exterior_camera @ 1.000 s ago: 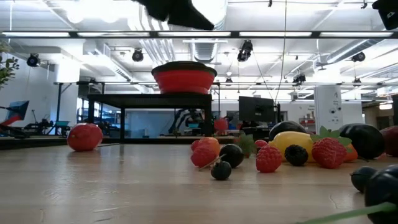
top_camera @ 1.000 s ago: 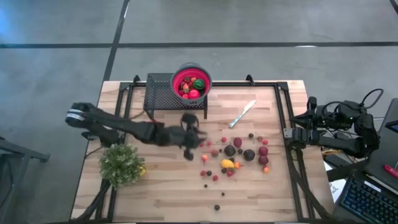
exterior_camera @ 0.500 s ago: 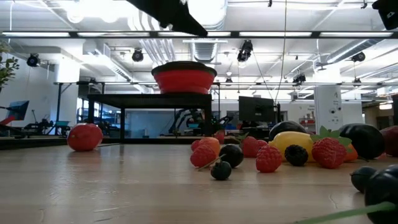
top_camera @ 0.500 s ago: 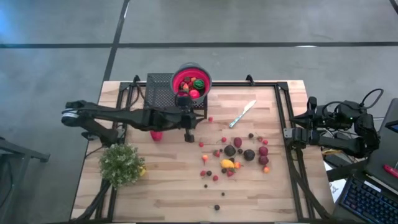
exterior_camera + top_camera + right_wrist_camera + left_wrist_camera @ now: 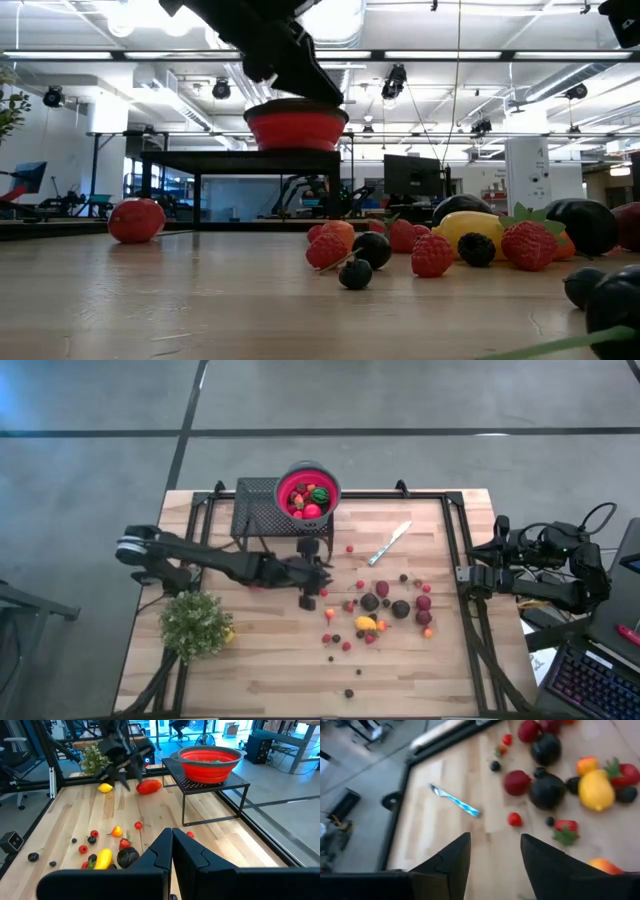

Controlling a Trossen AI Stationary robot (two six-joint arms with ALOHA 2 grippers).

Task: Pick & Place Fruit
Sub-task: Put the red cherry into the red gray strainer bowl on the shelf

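Observation:
Small toy fruits [image 5: 380, 605] in red, yellow, orange and dark maroon lie scattered on the wooden table, right of centre. A larger red piece [image 5: 149, 786] rests on the table near the left arm. More fruit sits in the red bowl [image 5: 308, 492], which stands on a black mesh stand [image 5: 262, 510] at the far edge. My left gripper [image 5: 310, 592] hovers open above the table, left of the scattered fruit, with nothing between its fingers [image 5: 451, 862]. My right gripper [image 5: 172, 851] is shut and parked off the table's right edge.
A silver knife [image 5: 390, 543] lies right of the stand. A bushy green plant [image 5: 195, 622] stands at the near left with a yellow fruit [image 5: 105, 788] beside it. A black frame rail [image 5: 455, 560] runs along the table's right side. Bare wood lies near the front edge.
My left gripper swung toward the far edge, up beside the bowl's stand, then came back toward the near side and sank lower over the table, left of the scattered fruit. The right arm has kept still.

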